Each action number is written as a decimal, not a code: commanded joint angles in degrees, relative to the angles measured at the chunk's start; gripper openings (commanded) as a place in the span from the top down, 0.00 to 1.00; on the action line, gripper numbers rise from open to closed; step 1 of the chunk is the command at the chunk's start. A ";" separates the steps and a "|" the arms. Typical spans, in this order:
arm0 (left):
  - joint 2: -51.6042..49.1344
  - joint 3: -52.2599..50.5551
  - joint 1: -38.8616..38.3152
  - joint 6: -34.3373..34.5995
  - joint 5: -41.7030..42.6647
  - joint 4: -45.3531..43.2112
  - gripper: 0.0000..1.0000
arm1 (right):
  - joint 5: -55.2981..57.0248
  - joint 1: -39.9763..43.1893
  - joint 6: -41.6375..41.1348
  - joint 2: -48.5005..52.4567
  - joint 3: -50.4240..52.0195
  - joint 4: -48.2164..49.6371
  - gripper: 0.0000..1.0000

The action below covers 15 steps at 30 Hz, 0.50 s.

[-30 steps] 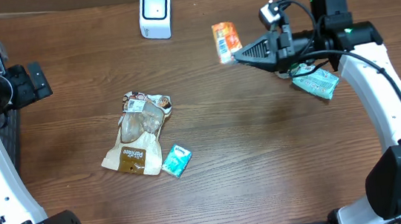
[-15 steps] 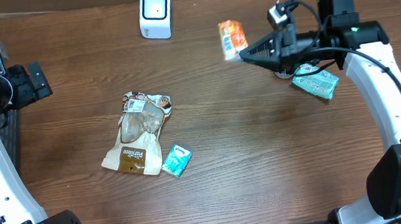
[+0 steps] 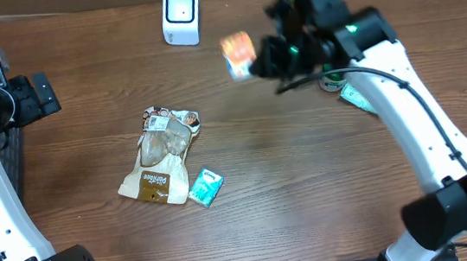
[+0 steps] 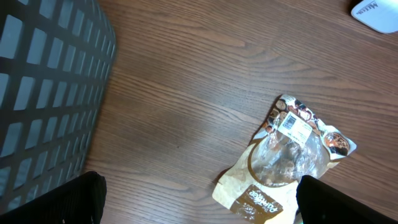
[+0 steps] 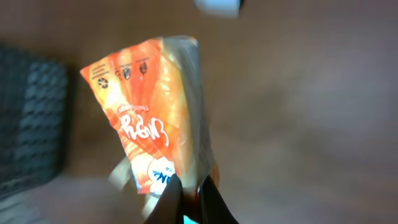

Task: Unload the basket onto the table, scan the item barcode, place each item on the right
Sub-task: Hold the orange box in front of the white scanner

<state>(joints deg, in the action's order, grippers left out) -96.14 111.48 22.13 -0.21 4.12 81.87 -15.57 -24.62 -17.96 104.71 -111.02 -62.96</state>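
Orange packet [image 3: 239, 54], blurred, pinched at lower edge, near white scanner [image 3: 180, 15].

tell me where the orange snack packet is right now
In the overhead view the orange plastic snack packet is pinched in the right arm's fingers, on the far side, just right of the white box-shaped scanner.

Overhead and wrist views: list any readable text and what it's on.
"Purifiee", roughly, not sure: white script on the brown pouch.
Blurred, unreadable: white script and blue letters on the orange packet.
Cut off, unreadable: grey lettering on the white scanner.
Too small: print on the teal packet beside the pouch.
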 commanded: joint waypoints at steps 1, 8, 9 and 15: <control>0.15 0.63 -0.17 -0.96 0.37 -0.04 0.00 | 26.58 -5.14 4.37 5.99 -8.39 2.89 0.96; 0.15 0.63 -0.17 -0.96 0.37 -0.04 0.00 | 42.23 -8.81 25.90 17.79 -8.68 31.95 0.96; 0.15 0.63 -0.17 -0.96 0.37 -0.04 0.00 | 43.60 -8.85 29.35 19.32 -8.68 35.85 0.96; 0.15 0.63 -0.17 -0.96 0.37 -0.02 0.00 | 46.56 -8.35 52.02 29.79 -8.68 59.76 0.96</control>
<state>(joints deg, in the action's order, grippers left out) -96.14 111.48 22.13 -0.21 4.14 81.82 26.26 -33.50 17.41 131.44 -119.20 -8.73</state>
